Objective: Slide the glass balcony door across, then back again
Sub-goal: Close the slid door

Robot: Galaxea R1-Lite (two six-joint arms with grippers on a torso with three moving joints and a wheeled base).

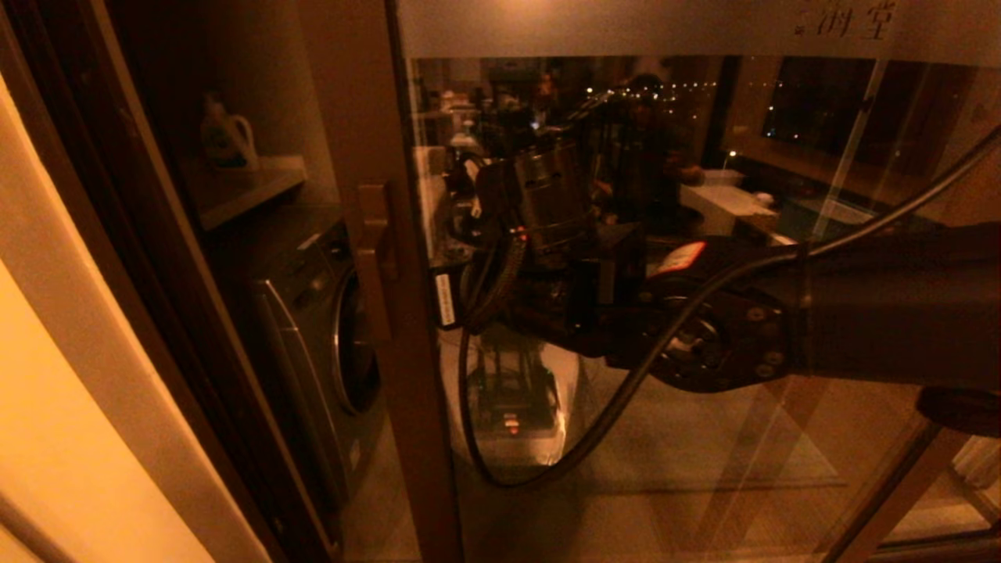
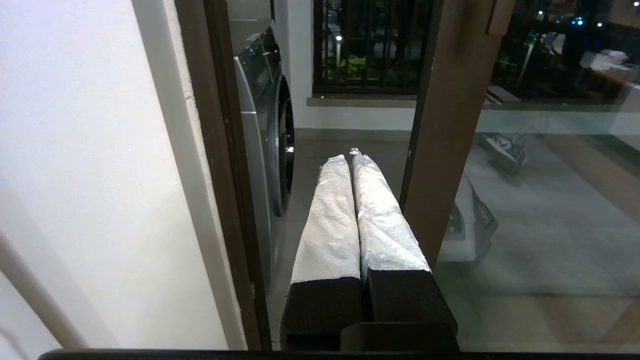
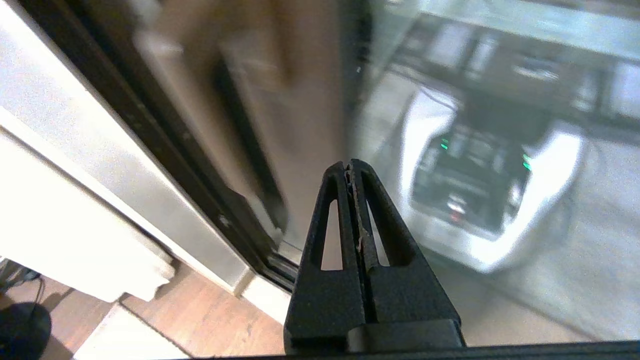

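The left gripper (image 2: pixel 349 156) had its two silver-wrapped fingers (image 2: pixel 330 220) pressed flat together, and they held nothing. They pointed into the gap beside the door's brown frame. The finger nearer the frame looked to be just beside it or touching it; I could not tell which.

The right gripper (image 3: pixel 348 167) was pressed closed too. Its black fingers (image 3: pixel 380 220) met at the tips with nothing between them. They were close to the door's frame, but I could not tell if they touched it.

The door (image 1: pixel 626 391) was a big clear glass panel in a brown wooden frame. It stood partly slid across, so a gap showed between its frame and the dark jamb (image 2: pixel 220 150). A wooden handle (image 1: pixel 375 234) sat on the frame. The right arm (image 1: pixel 860 313) reached across in front of the glass toward the handle, with a black cable (image 1: pixel 626 407) hanging from it in a loop.

A frosted band (image 1: pixel 626 27) ran along the top of the glass. It had Chinese writing (image 1: pixel 848 19) on it, but the marks were too faint to read. A red and white sticker (image 1: pixel 679 256) on the arm was too small to read.

Through the gap beside the door stood a washer (image 2: pixel 265 125). Above the washer a shelf (image 1: pixel 250 184) held a white jug (image 1: pixel 227 137). Behind the door was a window with bars (image 2: pixel 370 45).
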